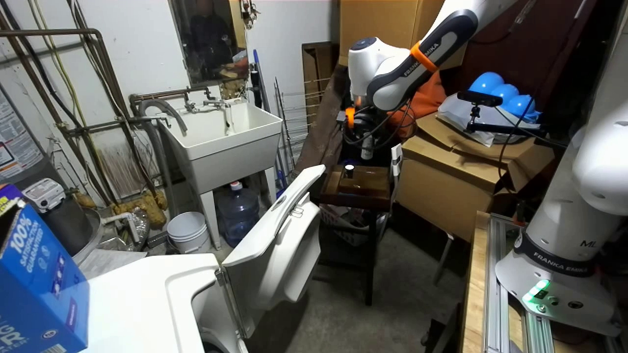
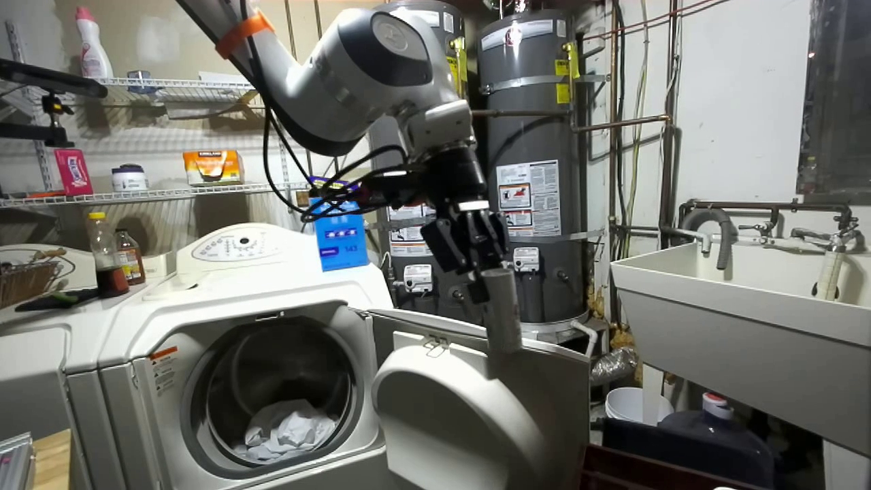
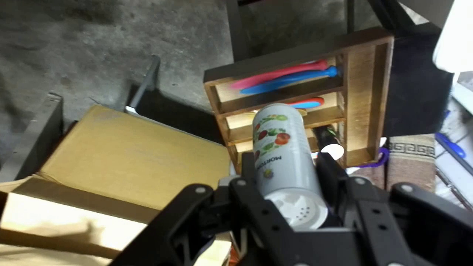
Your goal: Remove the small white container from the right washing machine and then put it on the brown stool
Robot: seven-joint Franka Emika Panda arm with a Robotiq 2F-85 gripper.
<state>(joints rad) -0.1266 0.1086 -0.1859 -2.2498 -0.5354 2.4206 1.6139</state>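
Presently, a small white cylindrical container (image 2: pixel 502 309), printed with vegetables and the word Morton, is held by the black two-fingered gripper (image 3: pixel 288 159) at the end of the white and black robot arm (image 1: pixel 409 68). The jaws are closed upon its sides, and its white perforated end (image 3: pixel 300 210) is turned toward the wrist camera. It is suspended in the air above the dark brown wooden stool with thin legs (image 1: pixel 371 255); in an exterior view, a gap is seen between its lower end and the stool.

On the surface of the stool, a brown wooden tray with compartments (image 3: pixel 361 107) is placed. Inside this tray, a long pink piece (image 3: pixel 278 74) and a long blue piece (image 3: pixel 289 80) are laid next to each other; their kind cannot be told. Also, a black cylinder with a white top (image 3: pixel 326 136) is contained in another compartment.

To the right of the stool, as it is seen in an exterior view, an opened brown cardboard box (image 1: pixel 441 191) is situated just beside it. To the left of the stool, a white utility sink (image 1: pixel 238 164) is seen, and a bluish transparent water bottle (image 1: pixel 239 211) is placed below this sink.

In the same view, nearer to the camera than the stool, the white right washing machine (image 1: pixel 132 299) is found; its thick white rounded lid (image 1: pixel 274 274) is opened, with the edge near the stool. Inside the round drum (image 2: pixel 299 354), crumpled white cloth (image 2: pixel 289 429) is seen, and on the machine's top a blue cardboard box (image 1: pixel 44 284) is set.
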